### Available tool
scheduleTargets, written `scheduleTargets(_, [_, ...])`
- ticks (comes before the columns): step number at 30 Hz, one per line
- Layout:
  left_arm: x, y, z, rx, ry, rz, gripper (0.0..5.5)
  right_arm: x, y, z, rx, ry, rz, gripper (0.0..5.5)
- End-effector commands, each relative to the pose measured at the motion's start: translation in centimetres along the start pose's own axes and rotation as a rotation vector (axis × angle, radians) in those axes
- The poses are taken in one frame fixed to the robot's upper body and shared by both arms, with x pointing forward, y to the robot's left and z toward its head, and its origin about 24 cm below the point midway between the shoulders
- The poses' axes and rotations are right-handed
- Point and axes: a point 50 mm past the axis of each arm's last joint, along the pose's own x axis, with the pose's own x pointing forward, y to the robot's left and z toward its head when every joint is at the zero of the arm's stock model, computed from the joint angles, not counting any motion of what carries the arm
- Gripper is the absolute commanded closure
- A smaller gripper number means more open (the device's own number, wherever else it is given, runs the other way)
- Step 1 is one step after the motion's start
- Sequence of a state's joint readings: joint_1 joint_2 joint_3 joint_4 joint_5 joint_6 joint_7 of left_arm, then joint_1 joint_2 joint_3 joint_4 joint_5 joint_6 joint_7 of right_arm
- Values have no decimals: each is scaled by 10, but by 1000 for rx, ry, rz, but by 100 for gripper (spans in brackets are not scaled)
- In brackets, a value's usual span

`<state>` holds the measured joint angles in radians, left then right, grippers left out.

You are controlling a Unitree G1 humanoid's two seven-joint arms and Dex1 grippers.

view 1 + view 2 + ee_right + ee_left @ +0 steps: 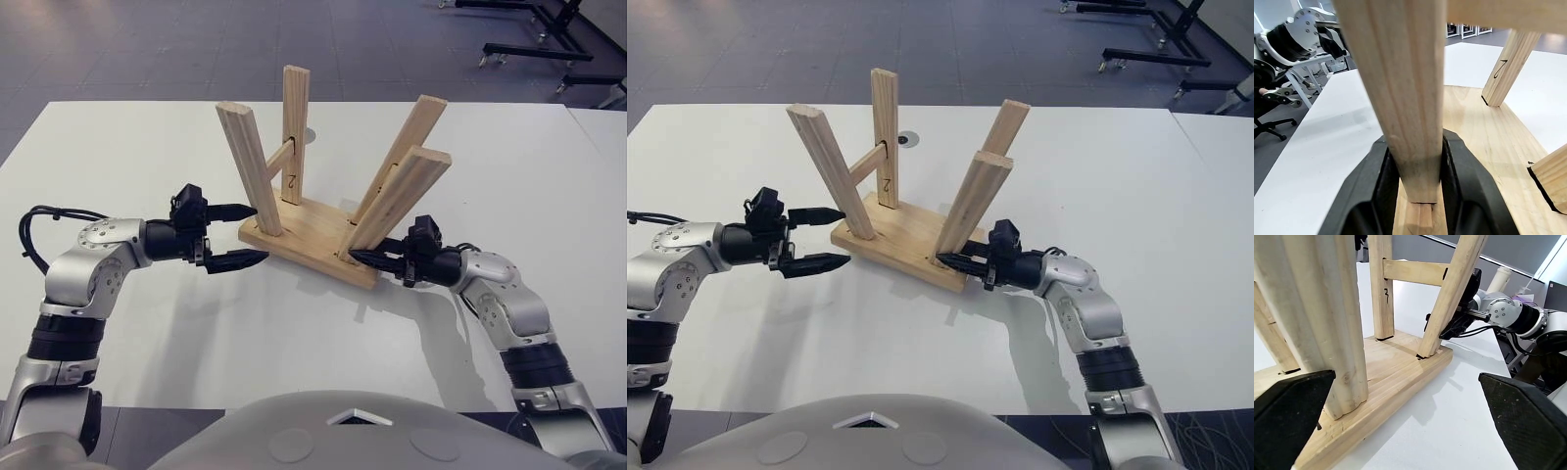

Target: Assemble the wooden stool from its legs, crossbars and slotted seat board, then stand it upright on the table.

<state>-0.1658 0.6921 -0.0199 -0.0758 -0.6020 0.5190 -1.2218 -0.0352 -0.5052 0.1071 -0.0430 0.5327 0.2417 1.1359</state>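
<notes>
Head views: stool [304,245] upside down on tabletop [147,157], legs up. Left hand [261,233] wide beside left leg [250,166].
Left wrist: fingers spread, not closed.
Right wrist: right hand [1418,186] clamps right leg [1400,98] at base.
Wood stiff, likely light; joints maybe loose, so grip low.

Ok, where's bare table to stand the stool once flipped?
Bare table lies in front of the seat board, and at the far left and far right corners. Crowded: the board's near corners, left gripper open at one, right gripper clamping a leg at the other.
</notes>
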Motion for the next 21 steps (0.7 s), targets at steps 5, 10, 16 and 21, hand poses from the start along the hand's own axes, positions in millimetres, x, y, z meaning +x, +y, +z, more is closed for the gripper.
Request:
scheduleTargets(5, [-32,-4,13,39,-65,96,10,-17,-4,4,20,16,149,448])
scheduleTargets(10, [-25,-5,8,17,-41,73,10,-12,-4,8,20,3,173,448])
scheduleTargets(16, [-3,-11,-8,-39,25,-1,10,-4,-2,18,11,-6,191,448])
scheduleTargets(21, [3,-9,-6,-82,-75,11,75,-2,4,23,18,-16,216,448])
